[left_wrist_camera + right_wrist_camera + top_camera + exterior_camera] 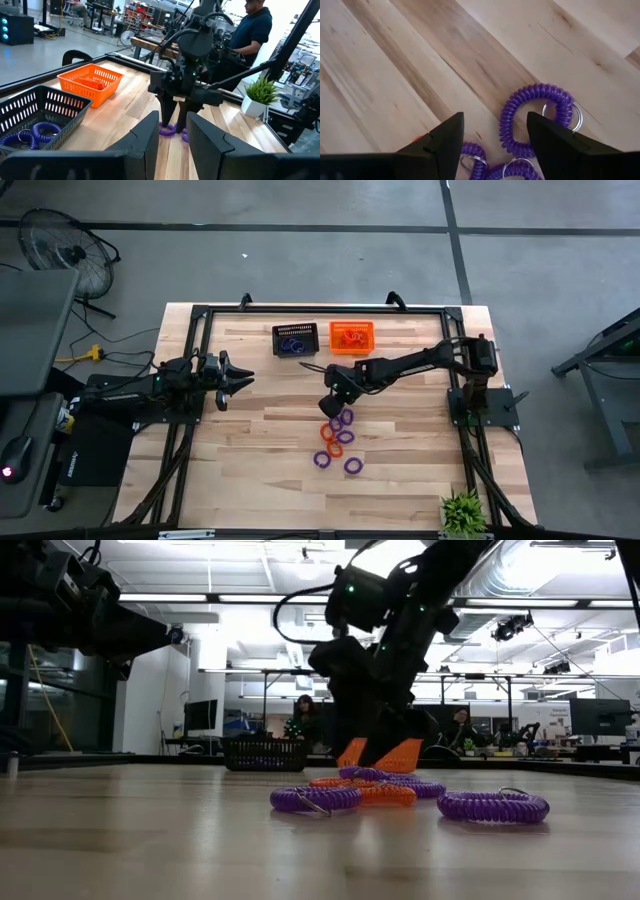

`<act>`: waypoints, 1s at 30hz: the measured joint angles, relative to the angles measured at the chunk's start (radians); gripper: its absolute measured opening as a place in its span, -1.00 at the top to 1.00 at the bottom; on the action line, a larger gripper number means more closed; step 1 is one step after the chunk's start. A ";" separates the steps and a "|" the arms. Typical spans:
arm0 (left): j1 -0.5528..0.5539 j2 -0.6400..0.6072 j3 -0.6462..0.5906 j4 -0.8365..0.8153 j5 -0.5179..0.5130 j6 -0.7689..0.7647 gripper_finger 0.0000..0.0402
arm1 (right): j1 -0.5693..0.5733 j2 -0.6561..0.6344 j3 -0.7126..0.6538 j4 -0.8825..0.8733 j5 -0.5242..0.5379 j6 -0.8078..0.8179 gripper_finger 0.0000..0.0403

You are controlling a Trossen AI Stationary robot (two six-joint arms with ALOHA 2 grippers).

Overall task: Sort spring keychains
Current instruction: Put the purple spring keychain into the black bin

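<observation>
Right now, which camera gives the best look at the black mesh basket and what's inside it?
The left wrist view: the black mesh basket sits close, with purple coiled keychains visible inside. The high view shows it small, purple inside. The low view shows only its near side wall. The right wrist view misses it.

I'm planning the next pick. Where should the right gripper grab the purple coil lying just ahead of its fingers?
Probably pinch the coil's band from straight above. The purple coil lies flat on the table, and the right gripper hangs over it, open. Avoid the side with the metal ring.
</observation>
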 joint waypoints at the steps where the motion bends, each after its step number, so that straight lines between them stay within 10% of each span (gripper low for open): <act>1: 0.000 0.000 0.000 0.000 0.000 0.000 0.51 | 0.000 0.006 0.000 0.000 -0.003 0.000 -0.05; 13: 0.000 0.000 0.000 0.000 0.000 0.000 0.51 | 0.003 0.075 0.005 0.002 0.010 -0.069 0.04; 30: 0.000 0.000 0.000 0.000 0.000 0.000 0.51 | 0.086 0.103 0.003 -0.041 0.291 -0.489 0.20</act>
